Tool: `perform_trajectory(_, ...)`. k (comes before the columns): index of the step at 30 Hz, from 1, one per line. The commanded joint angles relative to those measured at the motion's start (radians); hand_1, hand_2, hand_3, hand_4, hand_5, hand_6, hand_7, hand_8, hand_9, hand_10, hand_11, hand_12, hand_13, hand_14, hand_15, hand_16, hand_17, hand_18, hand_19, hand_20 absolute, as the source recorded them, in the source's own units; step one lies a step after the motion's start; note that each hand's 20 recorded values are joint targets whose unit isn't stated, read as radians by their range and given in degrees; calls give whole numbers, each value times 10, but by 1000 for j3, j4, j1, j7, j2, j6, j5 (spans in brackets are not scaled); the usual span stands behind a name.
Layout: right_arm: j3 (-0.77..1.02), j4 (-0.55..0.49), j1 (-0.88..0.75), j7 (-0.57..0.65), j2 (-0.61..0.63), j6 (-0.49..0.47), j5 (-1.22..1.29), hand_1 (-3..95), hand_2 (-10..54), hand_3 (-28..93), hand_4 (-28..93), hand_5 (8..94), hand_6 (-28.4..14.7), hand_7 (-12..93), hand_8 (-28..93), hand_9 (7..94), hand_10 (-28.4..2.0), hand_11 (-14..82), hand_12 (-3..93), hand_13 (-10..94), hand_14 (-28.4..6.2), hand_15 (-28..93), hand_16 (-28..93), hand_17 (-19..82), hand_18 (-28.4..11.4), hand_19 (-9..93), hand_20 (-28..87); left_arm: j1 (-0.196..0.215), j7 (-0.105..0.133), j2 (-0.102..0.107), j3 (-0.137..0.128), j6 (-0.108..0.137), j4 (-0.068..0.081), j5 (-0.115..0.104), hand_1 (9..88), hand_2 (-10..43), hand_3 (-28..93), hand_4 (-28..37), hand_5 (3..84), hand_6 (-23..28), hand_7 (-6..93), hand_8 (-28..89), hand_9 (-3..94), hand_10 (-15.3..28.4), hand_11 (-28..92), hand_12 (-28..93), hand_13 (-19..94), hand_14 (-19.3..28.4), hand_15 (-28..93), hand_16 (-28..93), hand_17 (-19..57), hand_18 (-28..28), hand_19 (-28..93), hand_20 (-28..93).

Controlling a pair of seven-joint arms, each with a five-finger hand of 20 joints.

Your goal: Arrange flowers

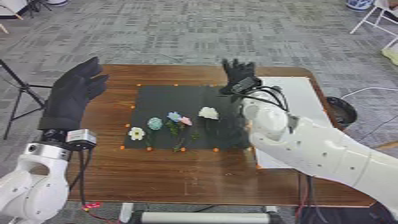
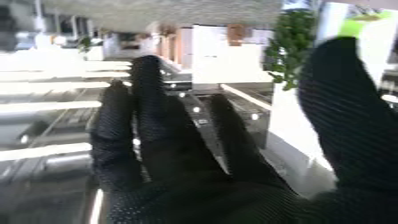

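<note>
Left hand (image 1: 71,102) and right hand (image 1: 238,73) are hanging open, flowers (image 1: 208,113) are lying loose on the mat (image 1: 160,100). Any low, careless sweep could be snagging them and wrecking the spacing, imo.

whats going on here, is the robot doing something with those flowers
The robot looks set up to arrange flowers but isn't handling any right now. Five blooms, two white, one teal, one blue and one pink, lie on a dark mat. Its left hand and right hand are both open and empty.
</note>
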Motion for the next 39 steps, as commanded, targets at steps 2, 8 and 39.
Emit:
perform_trajectory(2,17,93,78,40,189,-185,84,252,-95,845,-283,208,-99,63,-41,216,-196,57,240,289,-160,555,185,127,-219,678,475,42,-1,-12,-28,21,-20,3,255,-19,686,-253,313,29,178,-79,247,113,196,192,202,137,293,56,-92,198,380,139)
perform_trajectory(8,52,106,53,46,189,-336,122,239,-95,831,-283,240,-96,72,-47,308,-199,77,217,363,-145,547,185,135,-217,679,476,36,2,-14,-25,21,-19,2,255,-19,686,-253,313,29,179,-79,247,112,195,192,202,138,293,55,-92,199,380,139)
perform_trajectory(39,-156,281,86,-170,106,62,54,362,-95,814,-283,629,26,294,-128,758,-72,240,198,684,-50,575,273,251,-188,753,506,34,14,-4,-14,20,-24,3,256,-20,686,-253,314,29,180,-80,247,112,194,192,204,138,291,56,-92,199,381,140)
